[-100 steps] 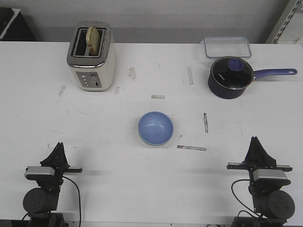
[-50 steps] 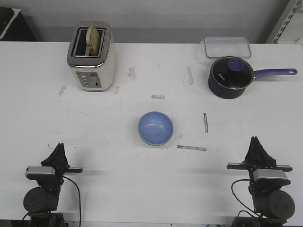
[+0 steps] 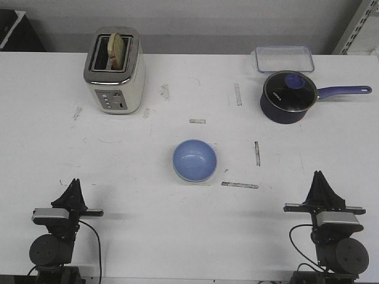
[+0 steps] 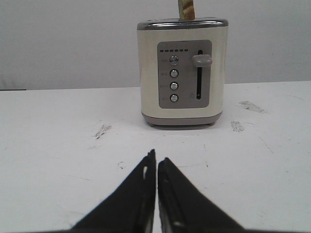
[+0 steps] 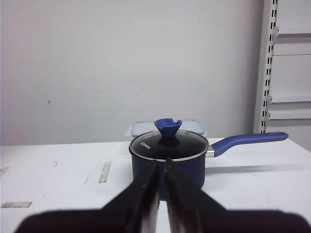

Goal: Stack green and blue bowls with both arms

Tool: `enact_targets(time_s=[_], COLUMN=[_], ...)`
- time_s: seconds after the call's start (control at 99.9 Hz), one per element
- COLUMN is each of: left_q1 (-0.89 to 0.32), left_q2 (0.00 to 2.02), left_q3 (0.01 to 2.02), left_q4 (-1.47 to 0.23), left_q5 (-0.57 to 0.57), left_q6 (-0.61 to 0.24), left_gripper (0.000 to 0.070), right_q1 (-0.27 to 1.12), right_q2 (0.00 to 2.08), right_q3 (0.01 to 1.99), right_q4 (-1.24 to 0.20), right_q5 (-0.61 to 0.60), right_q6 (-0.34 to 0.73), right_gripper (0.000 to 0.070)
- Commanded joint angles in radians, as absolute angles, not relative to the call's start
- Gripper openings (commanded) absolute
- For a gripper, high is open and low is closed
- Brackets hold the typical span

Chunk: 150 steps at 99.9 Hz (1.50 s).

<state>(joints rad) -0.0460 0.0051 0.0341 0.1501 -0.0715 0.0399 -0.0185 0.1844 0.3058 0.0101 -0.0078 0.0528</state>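
- I saw the blue bowl [image 3: 195, 160] mid-surface, a green rim peeking under it: apparently already nested.
- It lay at two o'clock from my left pincer [image 3: 73, 184], ten o'clock from the right pincer [image 3: 320, 177], about equally near.
- Both pincers were closed, empty.

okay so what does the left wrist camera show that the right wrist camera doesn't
Only the left wrist view shows the cream two-slot toaster, with a slice of bread poking from its top and its lever and round buttons facing the camera. Only the right wrist view shows the dark blue lidded saucepan with its long handle, the clear rectangular plastic container behind it, and white shelving. Both show the white table, a pale wall, and that arm's own shut gripper: left gripper, right gripper.
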Motion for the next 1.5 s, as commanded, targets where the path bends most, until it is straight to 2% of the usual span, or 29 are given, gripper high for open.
enact_targets(time_s=[0.0,0.29,0.901,1.151,1.492], left_q1=[-0.045,-0.045,-0.045,-0.045,-0.045], left_q2=[0.003,0.003,0.003,0.003,0.003], left_q3=[0.012,0.012,0.012,0.012,0.012], left_q4=[0.165,0.165,0.165,0.165,0.165], left_q5=[-0.067,-0.067,-0.067,-0.067,-0.067], left_q6=[0.052,0.052,0.052,0.052,0.052], left_gripper=[0.0002,0.0002,0.0002,0.0002,0.0002], right_q1=[-0.018,-0.016,0.058,0.058,0.058], right_q2=[0.182,0.16,0.0,0.001,0.001], right_q3=[0.312,0.299,0.073,0.012,0.012], right_q4=[0.022,0.005,-0.001,0.054,0.051], right_q5=[-0.01,0.008,0.031,0.023,-0.004], right_q6=[0.063,0.062,0.053,0.052,0.051], right_gripper=[0.0015,0.0015,0.0012,0.0012,0.0012])
